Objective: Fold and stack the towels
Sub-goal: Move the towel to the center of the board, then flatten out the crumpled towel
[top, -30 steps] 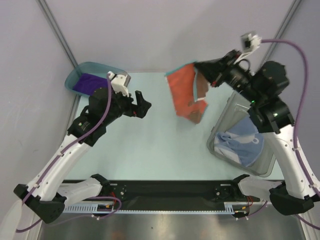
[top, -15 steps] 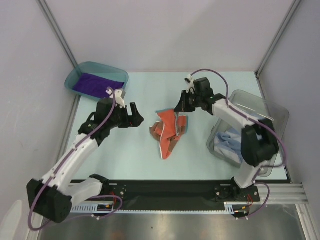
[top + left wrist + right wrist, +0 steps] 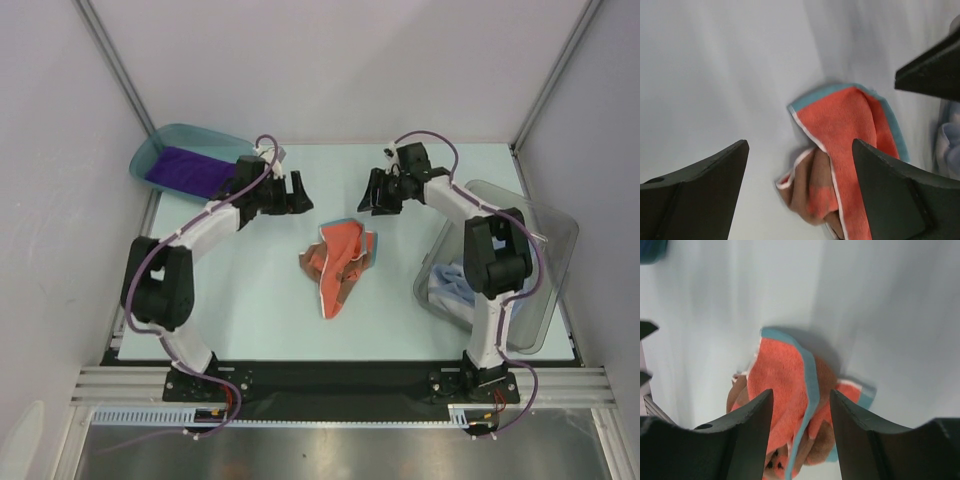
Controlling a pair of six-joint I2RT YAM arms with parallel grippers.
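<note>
Pale table point(image 3: 230, 300) under everything. Clear bin point(image 3: 548, 225) at its right edge, light-blue towel point(image 3: 455, 282) bunched inside. Teal tray point(image 3: 170, 135) at the far left corner, purple towel point(image 3: 190, 168) lying in it. Orange towel point(image 3: 340, 262) with blue edging crumpled mid-table, touching neither hand. Left hand point(image 3: 292, 198) spread wide, empty, beyond the towel's left side. Right hand point(image 3: 378, 200) parted, empty, beyond its right side.
</note>
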